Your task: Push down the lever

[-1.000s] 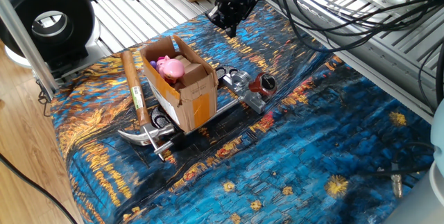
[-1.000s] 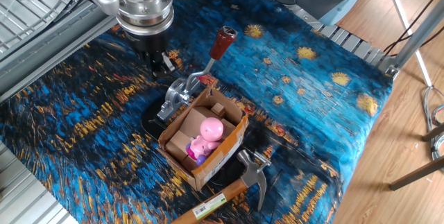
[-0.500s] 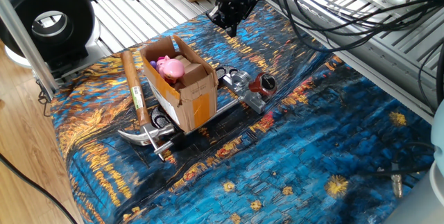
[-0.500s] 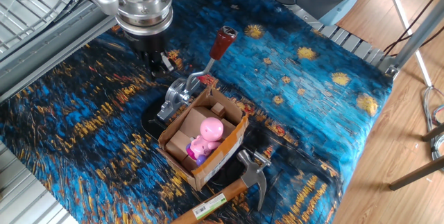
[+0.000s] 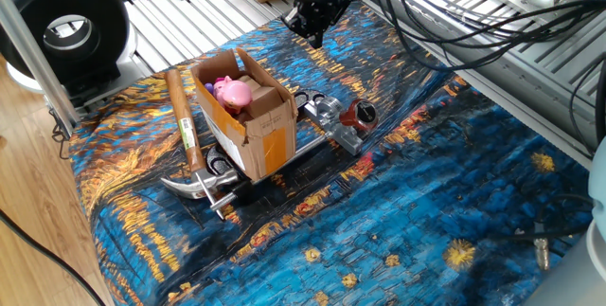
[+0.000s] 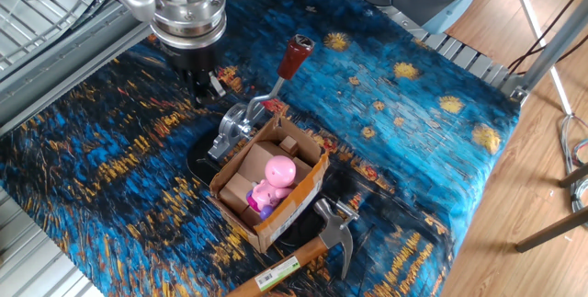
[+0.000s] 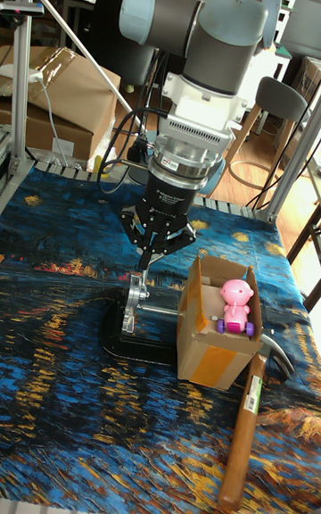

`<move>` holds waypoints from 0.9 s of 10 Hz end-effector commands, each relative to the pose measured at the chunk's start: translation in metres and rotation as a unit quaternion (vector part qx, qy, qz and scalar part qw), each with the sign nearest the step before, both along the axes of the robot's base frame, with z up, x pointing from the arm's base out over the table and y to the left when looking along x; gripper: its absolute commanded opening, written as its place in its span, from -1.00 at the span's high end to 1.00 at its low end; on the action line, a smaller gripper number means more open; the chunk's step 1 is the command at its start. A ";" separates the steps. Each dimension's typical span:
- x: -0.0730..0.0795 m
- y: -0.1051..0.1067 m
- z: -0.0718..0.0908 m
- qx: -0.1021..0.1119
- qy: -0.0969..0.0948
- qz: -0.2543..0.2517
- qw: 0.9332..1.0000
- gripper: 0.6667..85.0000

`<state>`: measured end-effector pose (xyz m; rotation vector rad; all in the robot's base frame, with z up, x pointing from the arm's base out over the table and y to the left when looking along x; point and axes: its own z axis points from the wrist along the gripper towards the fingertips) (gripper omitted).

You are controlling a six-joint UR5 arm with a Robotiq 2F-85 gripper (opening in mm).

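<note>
So we hold the gripper above the cloth, fingers pressed together and empty, left of the lever, whose red knob stands raised beside the box. We should come over the knob and press down squarely.

The tool hangs just beside the upright lever, fingers close together.

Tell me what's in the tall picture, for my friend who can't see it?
A big grey robot arm reaches down, its gripper pointing just above a small shiny lever fixture on a blue and gold starry cloth. Beside it sits a cardboard box holding a pink toy, with a wooden-handled hammer in front.
</note>
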<state>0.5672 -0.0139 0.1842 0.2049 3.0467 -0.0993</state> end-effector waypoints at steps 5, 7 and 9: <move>-0.123 -0.002 0.032 0.046 0.178 0.046 0.982 0.98; -0.118 0.022 0.022 0.077 0.134 0.031 0.987 0.98; -0.126 0.009 0.010 0.035 0.113 0.050 0.992 0.98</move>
